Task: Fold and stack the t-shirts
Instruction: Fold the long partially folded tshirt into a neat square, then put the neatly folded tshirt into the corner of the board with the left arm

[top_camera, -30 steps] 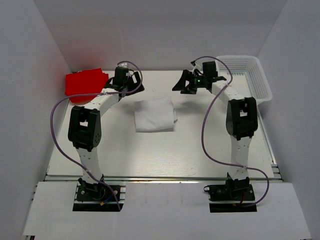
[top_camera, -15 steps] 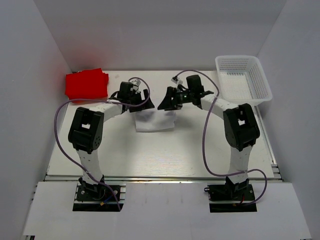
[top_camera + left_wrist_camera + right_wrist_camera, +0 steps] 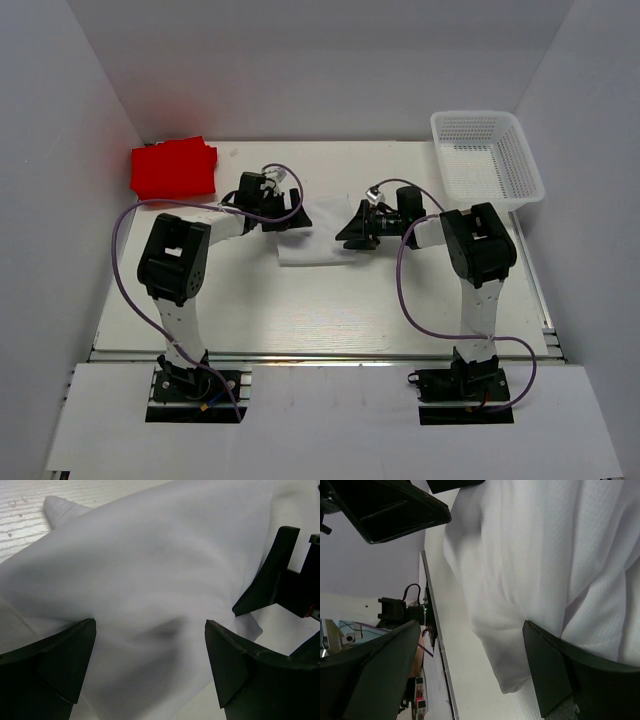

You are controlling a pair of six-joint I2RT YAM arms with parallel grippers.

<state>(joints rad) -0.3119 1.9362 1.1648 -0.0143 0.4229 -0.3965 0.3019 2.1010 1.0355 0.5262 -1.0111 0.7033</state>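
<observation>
Top external shows left claw [image 3: 286, 212] and right claw [image 3: 352, 232] spread wide and empty. They flank the folded white t-shirt [image 3: 312, 250] in the middle of the table [image 3: 330, 300], likely to lift both edges evenly toward the red t-shirt [image 3: 173, 168] at far left.

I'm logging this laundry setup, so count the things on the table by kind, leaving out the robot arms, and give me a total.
T-shirts: 2, a white t-shirt and a red t-shirt
Baskets: 1, a white mesh basket
Total: 3
</observation>
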